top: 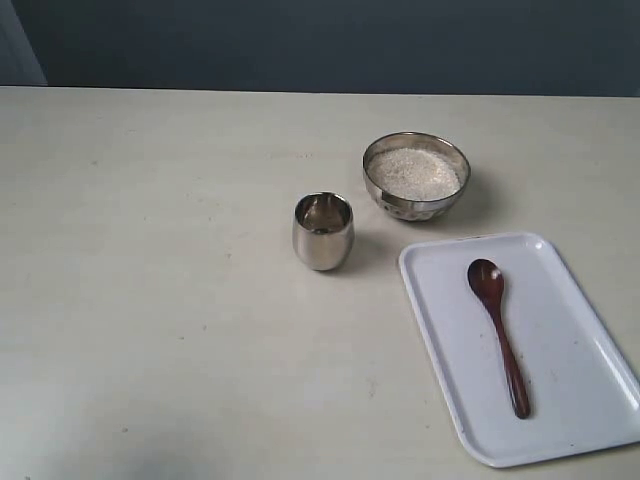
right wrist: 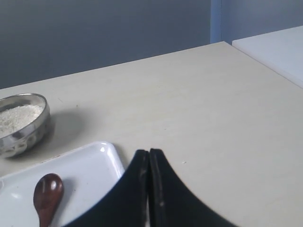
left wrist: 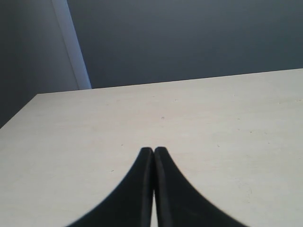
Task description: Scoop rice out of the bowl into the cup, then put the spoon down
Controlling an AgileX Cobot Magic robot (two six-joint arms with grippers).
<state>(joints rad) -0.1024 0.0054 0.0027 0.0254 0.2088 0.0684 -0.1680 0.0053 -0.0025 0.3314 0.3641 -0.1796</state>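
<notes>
Tray point(top: 560, 440), white, front right: carries spoon point(top: 498, 330), head toward bowl point(top: 410, 207), handle toward the front (probably laid so for the right arm's reach). Bowl just behind tray, holding rice point(top: 414, 172). Cup point(top: 323, 232) upright, near bowl, apart. Left gripper point(left wrist: 153, 150), right gripper point(right wrist: 149, 152): jaws pressed together, empty.

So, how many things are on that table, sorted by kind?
Steel vessels: 2, the bowl holding rice and the cup
Wooden spoon: 1, lying on the tray
White tray: 1
Total: 4
</notes>
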